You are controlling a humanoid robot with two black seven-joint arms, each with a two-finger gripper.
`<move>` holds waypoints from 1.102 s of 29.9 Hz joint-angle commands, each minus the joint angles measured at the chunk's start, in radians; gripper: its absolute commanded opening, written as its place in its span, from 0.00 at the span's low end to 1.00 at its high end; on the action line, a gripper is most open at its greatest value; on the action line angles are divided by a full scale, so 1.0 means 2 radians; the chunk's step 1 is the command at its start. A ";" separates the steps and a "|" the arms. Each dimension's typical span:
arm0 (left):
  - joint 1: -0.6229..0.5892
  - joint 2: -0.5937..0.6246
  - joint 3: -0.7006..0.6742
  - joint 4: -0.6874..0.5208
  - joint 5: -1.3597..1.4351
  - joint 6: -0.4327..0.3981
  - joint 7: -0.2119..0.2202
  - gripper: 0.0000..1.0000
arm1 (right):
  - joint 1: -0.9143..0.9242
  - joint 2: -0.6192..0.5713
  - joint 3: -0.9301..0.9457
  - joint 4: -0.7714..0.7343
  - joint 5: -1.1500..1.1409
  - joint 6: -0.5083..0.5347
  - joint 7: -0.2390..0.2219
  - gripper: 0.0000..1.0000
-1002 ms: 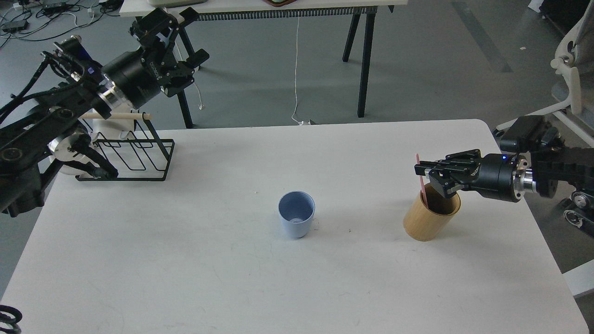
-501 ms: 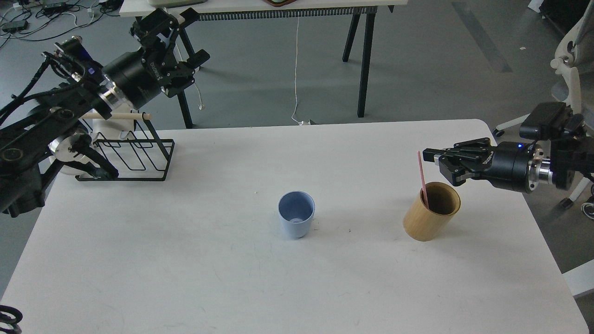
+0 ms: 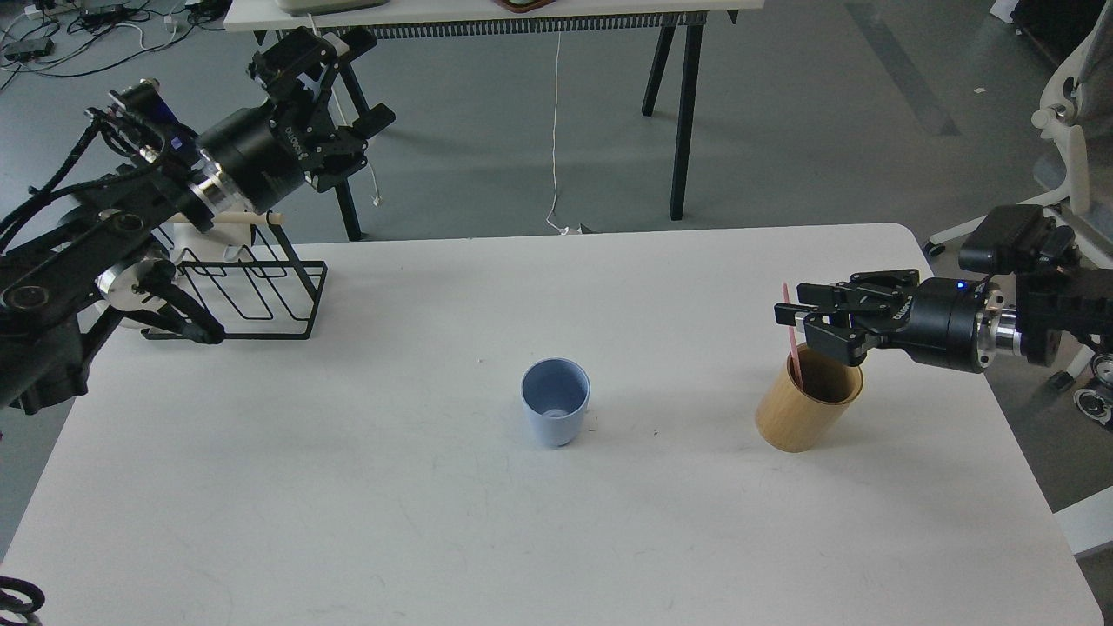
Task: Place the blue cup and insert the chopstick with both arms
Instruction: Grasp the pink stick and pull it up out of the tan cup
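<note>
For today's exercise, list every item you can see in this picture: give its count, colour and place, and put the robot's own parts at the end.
table: one, white, fills the foreground.
blue cup: one, pale blue, upright near the table's middle, empty.
holder: one, tan wooden cylinder, on the table's right side.
chopstick: one, pink-red, standing in the holder, leaning left.
wire rack: one, black with a pale wooden rod, at the table's far left.
second table: one, white top, black legs, behind.
office chair: one, white, far right.
left tool: one, black, raised above the rack, fingers apart.
right tool: one, black, at the chopstick above the holder; its grip is unclear.
</note>
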 commanded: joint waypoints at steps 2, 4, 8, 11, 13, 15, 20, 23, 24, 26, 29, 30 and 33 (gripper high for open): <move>0.001 -0.001 0.000 0.005 0.000 0.000 0.000 0.99 | -0.003 0.016 -0.007 -0.018 -0.001 0.000 0.000 0.63; 0.001 -0.003 0.000 0.007 0.000 0.000 0.000 0.99 | -0.003 0.026 -0.009 -0.021 -0.001 0.000 0.000 0.55; 0.000 -0.006 0.000 0.010 0.000 0.000 0.000 0.99 | -0.003 0.037 -0.011 -0.027 -0.002 0.001 0.000 0.30; 0.000 -0.006 0.000 0.011 0.000 0.000 0.000 0.99 | -0.003 0.040 -0.012 -0.028 -0.004 0.002 0.000 0.20; 0.001 -0.006 0.000 0.011 0.000 0.000 0.000 0.99 | -0.003 0.040 -0.011 -0.028 -0.006 0.002 0.000 0.16; 0.001 -0.005 0.000 0.011 0.000 0.000 0.000 0.99 | -0.003 0.040 -0.012 -0.028 -0.006 0.002 0.000 0.11; 0.003 -0.006 0.000 0.011 0.000 0.000 0.000 0.99 | -0.001 0.039 -0.011 -0.027 -0.007 0.002 0.000 0.02; 0.003 -0.006 0.000 0.011 0.000 0.000 0.000 0.99 | 0.001 0.035 -0.011 -0.026 -0.007 0.002 0.000 0.00; 0.003 -0.006 0.000 0.011 0.000 0.000 0.000 0.99 | 0.001 0.034 -0.011 -0.025 -0.007 0.002 0.000 0.00; 0.003 -0.006 0.000 0.011 0.000 0.000 0.000 0.99 | 0.001 0.033 -0.008 -0.024 -0.006 0.002 0.000 0.00; 0.003 -0.006 0.000 0.011 0.000 0.000 0.000 0.99 | 0.003 0.022 0.002 -0.023 -0.003 0.001 0.000 0.00; 0.003 -0.005 0.000 0.011 0.000 0.000 0.000 0.99 | 0.003 0.018 0.008 -0.023 0.000 0.001 0.000 0.00; 0.003 -0.006 0.000 0.011 0.000 0.000 0.000 0.99 | 0.004 0.007 0.029 -0.019 0.001 0.001 0.000 0.00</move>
